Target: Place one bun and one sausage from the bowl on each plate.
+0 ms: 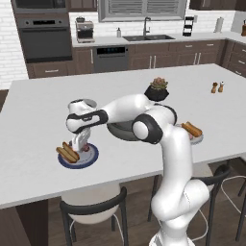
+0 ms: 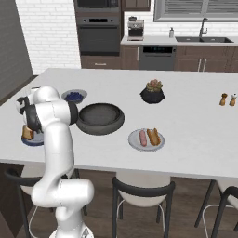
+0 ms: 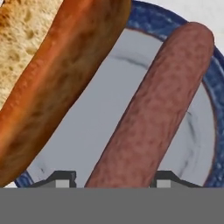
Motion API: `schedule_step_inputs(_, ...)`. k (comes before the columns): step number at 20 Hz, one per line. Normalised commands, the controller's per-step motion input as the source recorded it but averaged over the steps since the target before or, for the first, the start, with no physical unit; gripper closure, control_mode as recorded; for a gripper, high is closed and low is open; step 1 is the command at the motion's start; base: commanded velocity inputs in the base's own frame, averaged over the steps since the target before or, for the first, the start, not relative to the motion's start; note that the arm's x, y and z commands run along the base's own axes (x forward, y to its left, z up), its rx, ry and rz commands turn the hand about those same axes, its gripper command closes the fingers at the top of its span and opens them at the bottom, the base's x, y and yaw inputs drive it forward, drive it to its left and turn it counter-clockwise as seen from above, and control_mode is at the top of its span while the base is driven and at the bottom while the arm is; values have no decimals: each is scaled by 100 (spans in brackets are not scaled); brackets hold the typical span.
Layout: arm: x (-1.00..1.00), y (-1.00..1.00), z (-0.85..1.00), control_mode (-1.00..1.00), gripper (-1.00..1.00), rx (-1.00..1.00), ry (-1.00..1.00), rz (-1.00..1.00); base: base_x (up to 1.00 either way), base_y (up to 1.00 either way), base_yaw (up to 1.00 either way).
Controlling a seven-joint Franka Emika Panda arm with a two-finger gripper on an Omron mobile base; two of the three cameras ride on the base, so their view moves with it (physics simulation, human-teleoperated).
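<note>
Your gripper (image 1: pixel 80 145) is down on the blue-rimmed plate (image 1: pixel 91 159) near the front left of the white island counter (image 1: pixel 38 105). From the hand view you can see the sausage (image 3: pixel 153 113) lying on the plate's grey centre and running between the two fingertips (image 3: pixel 61 178), one on each side of it. The jaws stand apart around it — whether the pads actually press on it, you cannot tell from these pictures.

The bun (image 3: pixel 52 74) lies beside the sausage on the same plate; the left base view shows it on the plate's left half, next to the gripper.

What the right base view gives you that the left one hides: the wide dark-grey bowl (image 2: pixel 100 118) in full, sitting mid-counter, with the small bowl of blue berries (image 2: pixel 74 96) just behind it to the left. In the left base view the arm covers most of the dark-grey bowl.

The light-grey plate (image 2: pixel 135 144) sits to the right of the big bowl and carries its own bun (image 2: pixel 154 136) and sausage (image 2: pixel 143 138) side by side — the right base view shows both clearly. A potted plant (image 2: pixel 153 91) stands behind, and the salt and pepper shakers (image 2: pixel 228 99) stand far right.
</note>
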Motion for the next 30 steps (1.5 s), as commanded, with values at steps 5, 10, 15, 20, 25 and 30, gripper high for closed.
schedule_step_inputs(5, -10, -13, 0, -100, 100, 0, 0, -1, 0, 0, 0)
schedule_step_inputs(10, -33, -14, 1, -100, 100, 0, -1, -1, 0, 0, 0)
schedule_step_inputs(15, -6, -3, 0, -100, -100, 0, 0, 0, 0, 0, 0)
schedule_step_inputs(20, 2, 0, 0, -100, -100, 0, 0, 0, 0, 0, 0)
schedule_step_inputs(25, 0, 0, 7, -100, -100, 0, 0, 0, 0, 0, 0)
schedule_step_inputs(30, 0, -12, 40, -100, -100, 0, 0, 0, 0, 0, 0)
